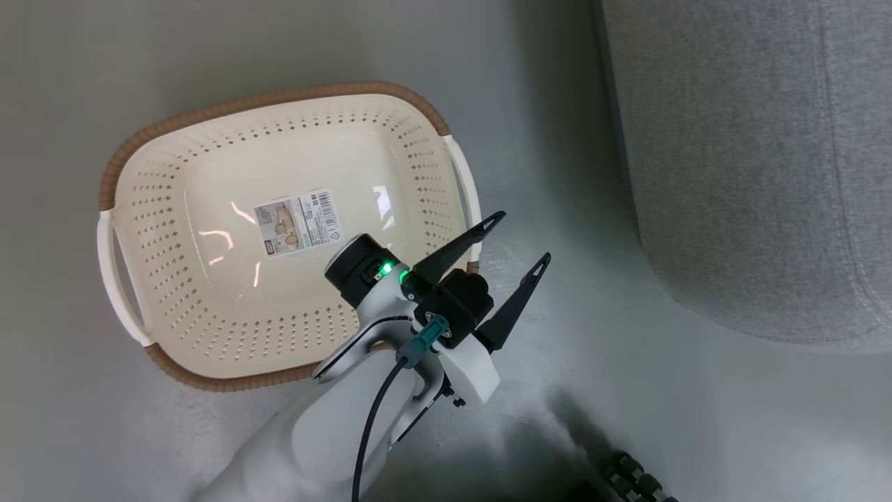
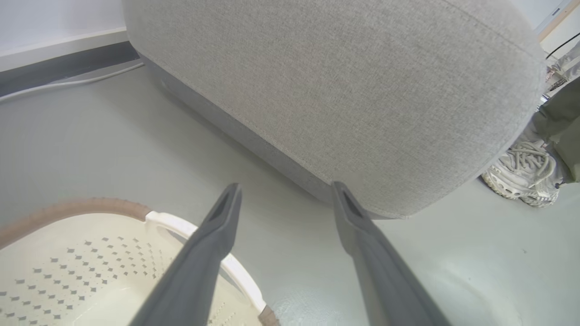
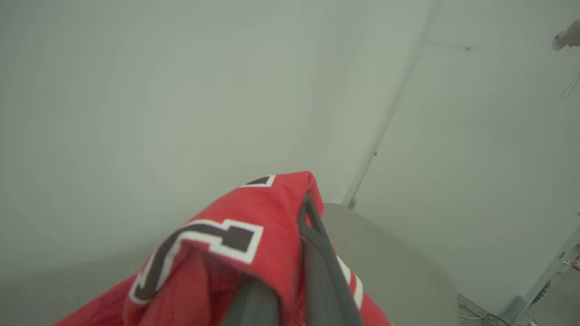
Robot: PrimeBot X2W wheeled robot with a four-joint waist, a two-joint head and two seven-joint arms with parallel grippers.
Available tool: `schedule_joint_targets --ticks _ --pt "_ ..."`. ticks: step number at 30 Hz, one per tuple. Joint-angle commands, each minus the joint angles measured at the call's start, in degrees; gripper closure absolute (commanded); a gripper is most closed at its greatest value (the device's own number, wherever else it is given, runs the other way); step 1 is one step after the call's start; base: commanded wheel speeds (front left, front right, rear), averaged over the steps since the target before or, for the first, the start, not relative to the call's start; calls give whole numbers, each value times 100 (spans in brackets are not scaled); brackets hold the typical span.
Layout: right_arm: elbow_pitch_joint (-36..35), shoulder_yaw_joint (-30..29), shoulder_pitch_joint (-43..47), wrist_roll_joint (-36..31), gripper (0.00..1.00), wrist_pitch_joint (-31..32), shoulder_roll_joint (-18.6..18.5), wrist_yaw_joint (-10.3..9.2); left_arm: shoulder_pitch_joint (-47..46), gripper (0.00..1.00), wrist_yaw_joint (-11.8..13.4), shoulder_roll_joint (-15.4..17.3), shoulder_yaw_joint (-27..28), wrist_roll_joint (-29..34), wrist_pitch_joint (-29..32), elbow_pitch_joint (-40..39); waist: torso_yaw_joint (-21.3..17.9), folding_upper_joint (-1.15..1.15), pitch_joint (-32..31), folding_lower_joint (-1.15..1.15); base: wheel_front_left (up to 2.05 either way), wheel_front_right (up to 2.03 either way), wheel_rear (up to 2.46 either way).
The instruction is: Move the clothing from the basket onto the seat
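The right gripper point(image 3: 302, 226), jaws clamped on the clothing point(image 3: 253, 213), has the seat point(image 3: 398, 262) beyond, lower right; the left gripper point(image 1: 512, 240) jaws gape.

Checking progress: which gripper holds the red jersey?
The right gripper, shut on the red jersey; the left gripper stands open and empty near the basket.

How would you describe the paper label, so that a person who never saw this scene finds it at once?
Left of the big grey sofa in the head view, a cream basket stands on the floor. On its smooth bottom lies the label. It is the one white printed rectangle among plain cream plastic and walls with small holes.
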Motion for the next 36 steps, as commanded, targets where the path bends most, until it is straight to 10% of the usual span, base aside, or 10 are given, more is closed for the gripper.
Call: schedule_joint_targets --ticks 1,10,11,12,13,36 --pt "-20 -128 304 -38 100 -31 -150 7 -34 0 52 -38 95 -34 -34 -128 58 0 35 0 0 0 0" --pt "724 597 617 281 97 -31 275 7 12 0 119 -38 79 -214 -34 -338 294 0 -141 0 0 0 0" --pt "748 660 662 375 88 -31 312 7 19 0 124 -38 74 -239 -34 -359 318 0 -186 0 0 0 0" --pt "773 777 737 449 56 -31 345 7 29 0 126 -38 69 -268 -34 -381 344 0 -239 0 0 0 0" --pt "803 900 821 554 0 -31 371 7 40 0 128 -38 62 -295 -34 -402 371 0 -297 0 0 0 0" --pt "-1763 2781 4441 2430 0 -31 754 7 1347 0 162 -38 1311 -438 -34 -862 908 0 -2585 0 0 0 0"
